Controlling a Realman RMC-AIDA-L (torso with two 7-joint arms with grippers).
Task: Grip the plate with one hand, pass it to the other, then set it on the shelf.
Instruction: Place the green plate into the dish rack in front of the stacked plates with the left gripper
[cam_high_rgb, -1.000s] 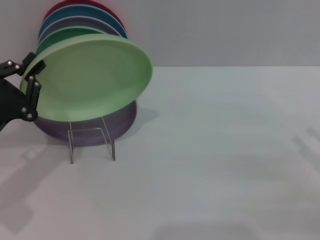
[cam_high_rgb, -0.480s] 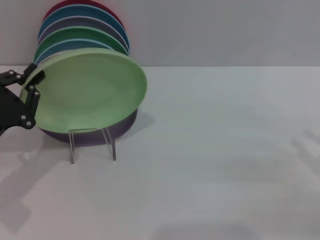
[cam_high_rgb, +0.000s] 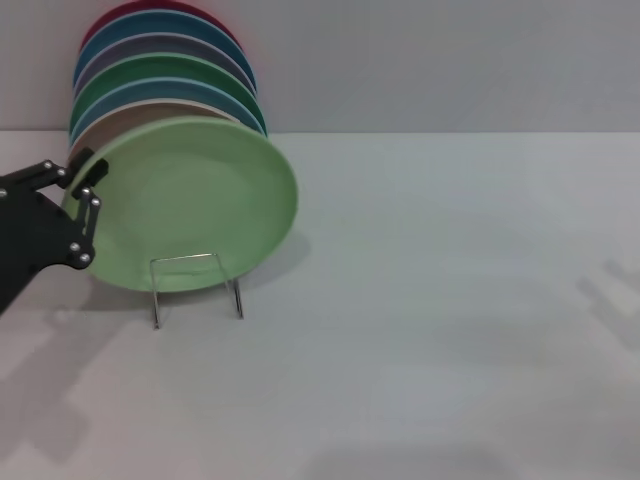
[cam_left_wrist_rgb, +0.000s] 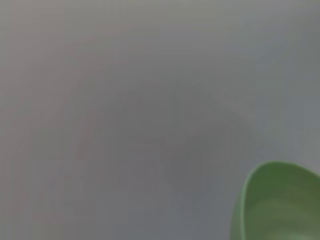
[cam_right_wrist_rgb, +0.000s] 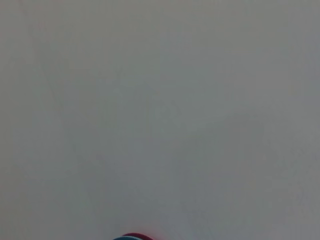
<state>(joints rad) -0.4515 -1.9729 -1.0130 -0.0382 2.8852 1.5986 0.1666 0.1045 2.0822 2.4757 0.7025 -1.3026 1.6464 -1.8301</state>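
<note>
At far left of the white tabletop (cam_high_rgb: 450, 330), left hand (cam_high_rgb: 84, 190) pinching the rim of the mint-green plate (cam_high_rgb: 190, 205) — tilted upright at the front of the row of coloured plates (cam_high_rgb: 165, 75), being lowered behind the shelf (cam_high_rgb: 196, 288) wire support. Right hand out of view.

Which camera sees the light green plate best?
The head view: the whole light green plate shows there, being set on the rack, the left tool at its edge. The left wrist view catches only part of it; the right wrist view shows none.
</note>
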